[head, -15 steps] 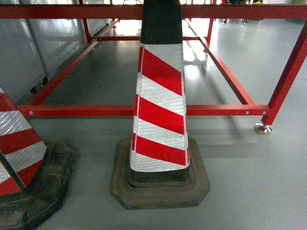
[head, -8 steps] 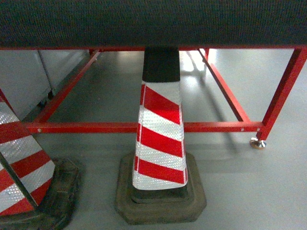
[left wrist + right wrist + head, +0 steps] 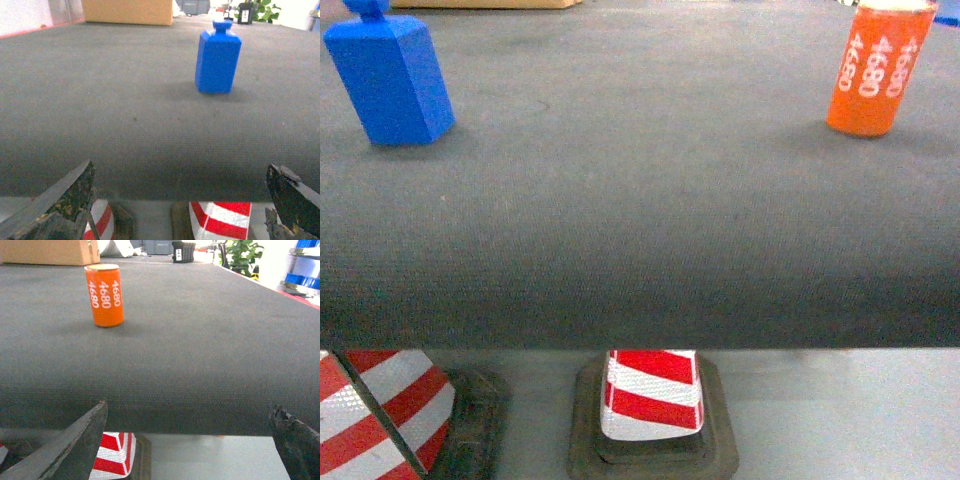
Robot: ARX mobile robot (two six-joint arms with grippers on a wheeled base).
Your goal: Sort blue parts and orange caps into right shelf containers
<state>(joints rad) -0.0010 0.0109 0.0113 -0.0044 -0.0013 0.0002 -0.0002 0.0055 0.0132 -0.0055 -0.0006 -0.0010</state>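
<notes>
On the dark felt bench [image 3: 640, 240], the blue part [image 3: 390, 80] stands on the left and the orange cap [image 3: 875, 70] on the right, so each wide-open, empty gripper, left gripper [image 3: 182, 200] and right gripper [image 3: 192, 440], should rise above the front edge before reaching.

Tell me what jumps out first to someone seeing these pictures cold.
Two bright things standing upright on the dark grey table: a blue part at its far left, shaped like a square bottle with a short neck, and an orange cap at its far right, a cylinder printed with 4680. Below the table's near edge stand red-and-white striped traffic cones on black bases. Both grippers hang open short of the table, holding nothing.
</notes>
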